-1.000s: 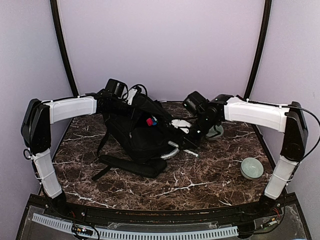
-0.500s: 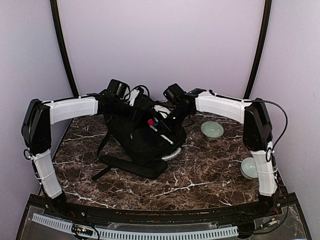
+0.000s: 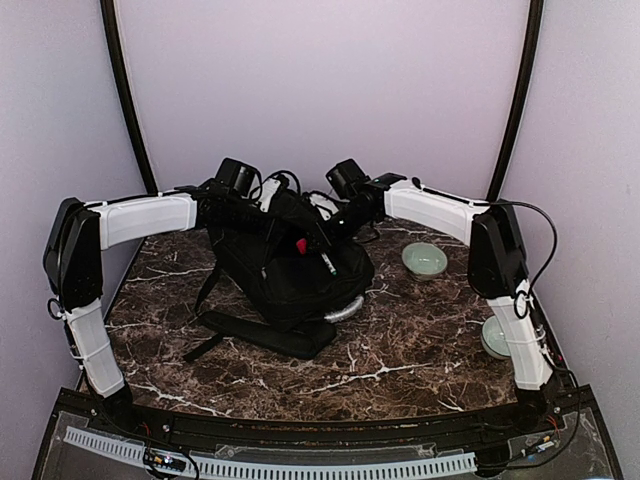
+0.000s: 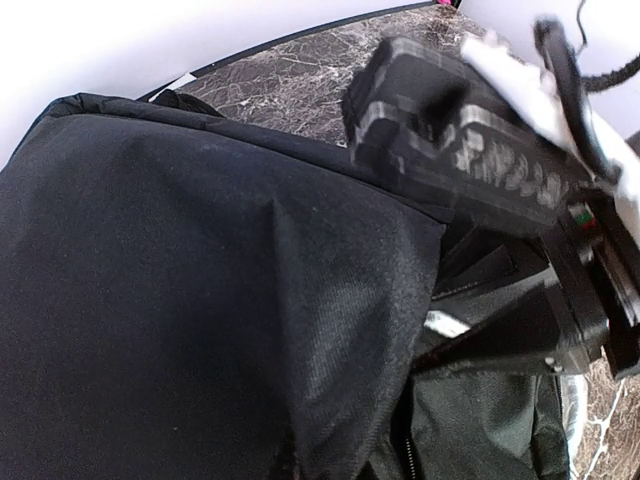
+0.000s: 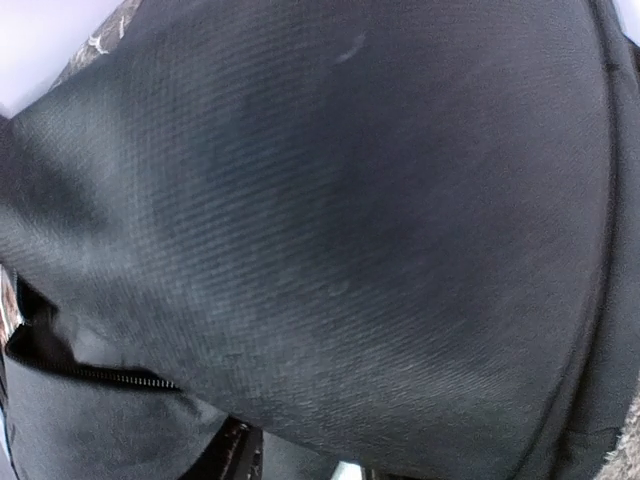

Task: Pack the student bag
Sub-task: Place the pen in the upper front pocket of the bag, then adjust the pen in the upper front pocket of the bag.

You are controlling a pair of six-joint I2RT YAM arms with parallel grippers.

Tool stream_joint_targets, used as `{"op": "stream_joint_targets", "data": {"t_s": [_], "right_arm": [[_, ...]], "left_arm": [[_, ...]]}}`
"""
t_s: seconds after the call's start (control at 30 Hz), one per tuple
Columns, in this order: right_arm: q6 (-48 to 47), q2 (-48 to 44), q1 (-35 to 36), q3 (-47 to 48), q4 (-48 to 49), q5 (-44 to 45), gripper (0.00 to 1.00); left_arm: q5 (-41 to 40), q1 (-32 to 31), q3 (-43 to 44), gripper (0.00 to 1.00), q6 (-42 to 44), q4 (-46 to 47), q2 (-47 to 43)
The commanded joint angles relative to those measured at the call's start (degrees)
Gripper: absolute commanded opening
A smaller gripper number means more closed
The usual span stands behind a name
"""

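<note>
Resting at the centre of the dark marble table [image 3: 400,360], the student bag [image 3: 290,280] fills both wrist views with black fabric. The left gripper [image 3: 272,203] sits at the bag's upper rear edge, jaws together. The right gripper [image 3: 320,220] is pressed against the bag top; its jaws are partly open. A green bowl [image 3: 424,260] stands well to the bag's right.

Bright, even light — wrist views close, blurred.
</note>
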Motion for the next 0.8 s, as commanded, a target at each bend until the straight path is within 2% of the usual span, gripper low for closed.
{"op": "stream_joint_targets", "data": {"t_s": [0.0, 0.13, 0.27, 0.43, 0.53, 0.77], "right_arm": [[-0.7, -5.8, -0.3, -6.3, 2.6, -2.5, 0.37], [-5.8, -14.6, -0.3, -15.4, 3.1, -2.4, 0.39], [-16.7, -20.1, -0.1, -24.5, 3.4, 0.3, 0.35], [-27.2, -21.9, 0.9, -28.5, 0.1, 3.1, 0.14], [-28.7, -22.1, 2.2, -29.7, 0.5, 5.1, 0.07], [-28.7, -19.2, 4.6, -29.2, 1.4, 10.4, 0.05]], "left_arm": [[3.9, -1.6, 2.2, 0.04, 0.5, 1.8, -4.0], [3.8, -1.6, 2.1, 0.04, 0.5, 1.8, -4.0], [4.1, -1.6, 2.1, 0.04, 0.4, 1.9, -3.9], [4.2, -1.6, 2.1, 0.04, 0.4, 1.9, -3.5], [4.3, -1.7, 2.1, 0.04, 0.3, 2.0, -3.2], [4.2, -2.0, 2.1, 0.04, 0.3, 1.9, -2.8]]}}
